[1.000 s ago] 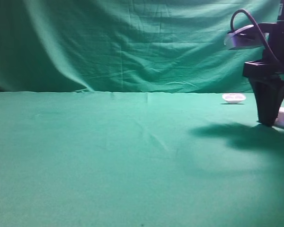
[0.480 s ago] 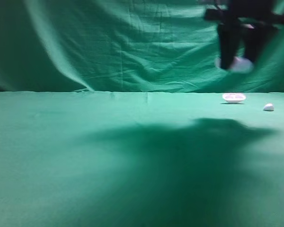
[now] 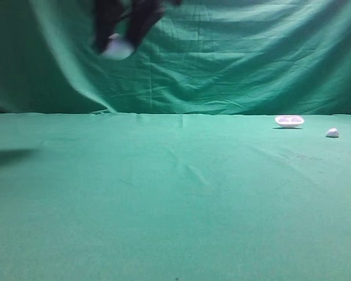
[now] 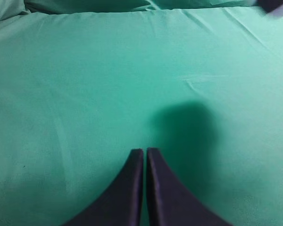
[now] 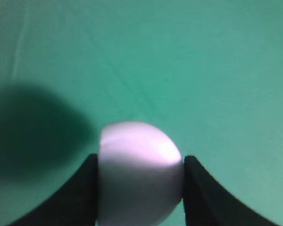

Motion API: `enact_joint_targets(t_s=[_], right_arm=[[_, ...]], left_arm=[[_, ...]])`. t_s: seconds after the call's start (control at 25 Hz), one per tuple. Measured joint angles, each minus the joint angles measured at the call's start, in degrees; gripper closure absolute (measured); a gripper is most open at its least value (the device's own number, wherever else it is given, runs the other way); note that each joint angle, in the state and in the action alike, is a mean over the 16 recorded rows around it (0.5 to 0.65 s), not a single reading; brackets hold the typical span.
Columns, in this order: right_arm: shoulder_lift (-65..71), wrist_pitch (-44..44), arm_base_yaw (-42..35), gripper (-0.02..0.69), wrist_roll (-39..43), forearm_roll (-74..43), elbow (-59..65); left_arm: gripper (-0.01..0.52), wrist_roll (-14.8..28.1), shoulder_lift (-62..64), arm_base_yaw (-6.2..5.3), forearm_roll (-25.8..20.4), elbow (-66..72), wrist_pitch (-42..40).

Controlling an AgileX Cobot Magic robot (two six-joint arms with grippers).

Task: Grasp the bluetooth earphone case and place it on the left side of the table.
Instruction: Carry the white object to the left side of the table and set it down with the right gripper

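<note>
Exterior high view: one table (image 3: 164, 199), green-clothed. The right gripper (image 3: 121, 42), formerly low at the right edge, now hangs high over the left side, jaws part-open and clamped on the one bluetooth earphone case (image 3: 117, 48); lowering and release remain. One shallow tray (image 3: 289, 121) and one pebble-like blob (image 3: 332, 133) stay right. The left gripper (image 4: 145, 151) is closed, empty.

right gripper (image 3: 118, 45) | carried bluetooth earphone case (image 3: 117, 49) from right side to upper left
</note>
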Motion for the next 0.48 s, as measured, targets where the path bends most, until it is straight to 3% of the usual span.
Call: enact_joint_targets(t_s=[0.2, 0.48], right_arm=[[3.76, -3.18, 1.45, 0.325, -0.06, 0.04, -1.79], [4.30, -4.89, 1.68, 0.191, -0.15, 0.03, -2.03]], left_arm=[[0.514, 0.00, 0.00, 0.00, 0.00, 0.00, 0.00], [0.514, 0.00, 0.00, 0.00, 0.00, 0.00, 0.00]])
